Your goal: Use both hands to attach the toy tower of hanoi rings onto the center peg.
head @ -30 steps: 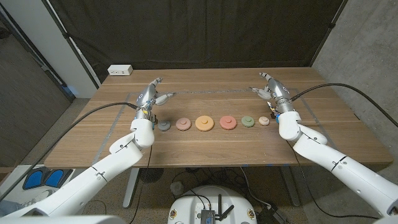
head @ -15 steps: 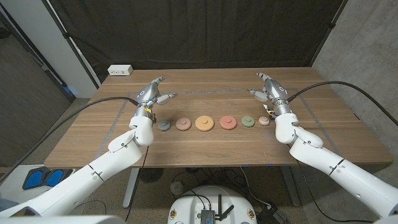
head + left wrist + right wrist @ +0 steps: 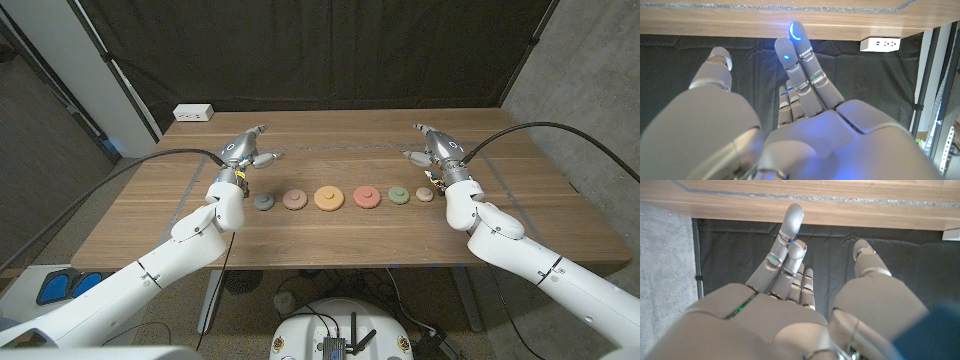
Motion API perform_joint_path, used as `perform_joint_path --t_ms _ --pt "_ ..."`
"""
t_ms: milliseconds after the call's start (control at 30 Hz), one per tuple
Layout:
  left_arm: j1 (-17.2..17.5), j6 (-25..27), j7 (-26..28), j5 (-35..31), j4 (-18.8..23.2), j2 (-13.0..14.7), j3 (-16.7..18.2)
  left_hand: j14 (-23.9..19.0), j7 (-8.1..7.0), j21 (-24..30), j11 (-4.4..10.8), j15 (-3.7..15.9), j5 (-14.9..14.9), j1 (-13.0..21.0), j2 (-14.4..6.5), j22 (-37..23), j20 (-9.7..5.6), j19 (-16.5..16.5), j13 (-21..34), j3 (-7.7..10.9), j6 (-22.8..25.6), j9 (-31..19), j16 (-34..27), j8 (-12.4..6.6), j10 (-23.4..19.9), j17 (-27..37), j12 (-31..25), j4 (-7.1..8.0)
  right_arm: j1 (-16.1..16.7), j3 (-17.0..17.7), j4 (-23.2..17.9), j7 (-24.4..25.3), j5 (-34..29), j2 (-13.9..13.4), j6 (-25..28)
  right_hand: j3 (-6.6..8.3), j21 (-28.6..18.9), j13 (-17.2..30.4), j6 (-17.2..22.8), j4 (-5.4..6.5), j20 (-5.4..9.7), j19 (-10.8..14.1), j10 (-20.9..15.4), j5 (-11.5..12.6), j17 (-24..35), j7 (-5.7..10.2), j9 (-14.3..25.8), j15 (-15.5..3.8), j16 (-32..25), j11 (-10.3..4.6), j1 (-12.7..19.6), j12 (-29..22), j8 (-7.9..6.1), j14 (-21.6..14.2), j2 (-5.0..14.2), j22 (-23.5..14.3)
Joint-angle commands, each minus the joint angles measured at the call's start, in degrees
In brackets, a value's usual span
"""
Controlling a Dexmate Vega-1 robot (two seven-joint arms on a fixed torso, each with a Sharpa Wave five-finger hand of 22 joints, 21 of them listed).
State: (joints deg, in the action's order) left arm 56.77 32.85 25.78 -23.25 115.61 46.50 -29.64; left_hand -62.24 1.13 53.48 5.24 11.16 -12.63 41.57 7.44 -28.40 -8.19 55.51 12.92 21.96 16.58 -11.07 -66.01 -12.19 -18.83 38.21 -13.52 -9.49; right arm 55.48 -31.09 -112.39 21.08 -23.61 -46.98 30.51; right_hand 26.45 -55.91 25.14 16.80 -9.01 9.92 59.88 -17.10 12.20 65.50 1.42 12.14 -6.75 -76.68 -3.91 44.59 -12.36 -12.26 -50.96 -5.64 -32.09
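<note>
A rectangular wooden table [image 3: 330,225] with a brown plank grain is seen from above, and its top is marked with thin grey tape lines. Six round toy rings are laid on it in a single row. At the middle of the row a large orange ring [image 3: 329,198] is placed. Just left of it a pink ring [image 3: 295,199] is set, and beyond that a small grey ring [image 3: 263,202]. Just right of the orange ring a red ring [image 3: 366,197] is found, then a green ring [image 3: 399,195], then a small pale ring [image 3: 424,194]. Well behind the orange ring, at the far left corner, a white power strip [image 3: 193,113] is laid.
</note>
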Motion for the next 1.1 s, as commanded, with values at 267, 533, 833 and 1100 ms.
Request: perform_joint_path --t_ms 267,533,833,1100 --pt "-3.4 10.5 -12.9 -1.4 6.5 5.1 -2.9 0.2 -0.16 0.9 0.38 1.30 -0.9 2.1 -0.5 -0.1 -3.96 -0.3 0.5 -0.06 1.9 -0.3 -0.9 -0.33 -1.8 -0.2 -0.4 -0.33 -2.6 -1.9 -4.6 -9.6 1.2 -3.8 6.9 0.46 -0.7 1.4 0.0 -0.91 2.51 -0.4 -0.8 1.4 0.3 0.15 0.3 -5.75 -0.2 -0.16 3.0 -0.7 -0.25 0.2 1.69 0.8" --pt "-6.1 12.0 -17.4 -1.7 7.0 6.5 -4.9 0.1 0.01 1.3 0.36 1.30 -1.1 2.8 -0.7 -0.2 -3.95 -0.2 0.8 -0.14 2.3 -0.4 -1.4 -0.31 -2.5 -0.2 -0.7 -0.34 -4.3 -3.2 -5.3 -14.0 2.1 -5.8 7.7 0.23 -0.9 2.2 0.4 -0.85 2.44 -0.8 -0.9 1.9 -0.4 0.20 0.4 -5.73 0.1 -0.19 4.5 -0.8 -0.48 0.7 2.02 1.3" --pt "-9.2 12.4 -22.0 -1.3 6.3 7.2 -6.8 0.2 0.29 1.6 0.48 1.30 -1.3 3.4 -0.9 -0.3 -3.93 -0.5 1.1 -0.27 2.8 -0.4 -1.8 -0.32 -3.1 -0.3 -0.9 -0.28 -8.0 -6.2 -5.6 -19.1 1.5 -5.7 13.9 -0.18 -1.2 2.8 0.5 -0.62 2.41 -0.9 -0.8 2.1 -0.7 -0.12 0.5 -5.72 0.1 -0.41 5.0 -0.8 -0.55 0.7 2.25 1.7" --pt "-10.2 12.0 -23.4 -0.8 5.5 7.2 -7.7 0.3 0.48 1.8 0.26 1.30 -1.4 3.8 -1.1 -0.1 -3.90 -0.6 1.5 -0.45 3.0 -0.4 -2.1 -0.24 -3.4 -0.4 -1.1 -0.17 -9.4 -7.3 -4.7 -20.1 2.4 -5.7 14.2 -0.81 -1.6 3.3 -0.1 -0.39 2.39 -1.1 -0.5 2.2 -1.5 -0.94 0.6 -5.72 0.5 -0.18 5.1 -0.6 -0.37 1.0 2.41 2.0"
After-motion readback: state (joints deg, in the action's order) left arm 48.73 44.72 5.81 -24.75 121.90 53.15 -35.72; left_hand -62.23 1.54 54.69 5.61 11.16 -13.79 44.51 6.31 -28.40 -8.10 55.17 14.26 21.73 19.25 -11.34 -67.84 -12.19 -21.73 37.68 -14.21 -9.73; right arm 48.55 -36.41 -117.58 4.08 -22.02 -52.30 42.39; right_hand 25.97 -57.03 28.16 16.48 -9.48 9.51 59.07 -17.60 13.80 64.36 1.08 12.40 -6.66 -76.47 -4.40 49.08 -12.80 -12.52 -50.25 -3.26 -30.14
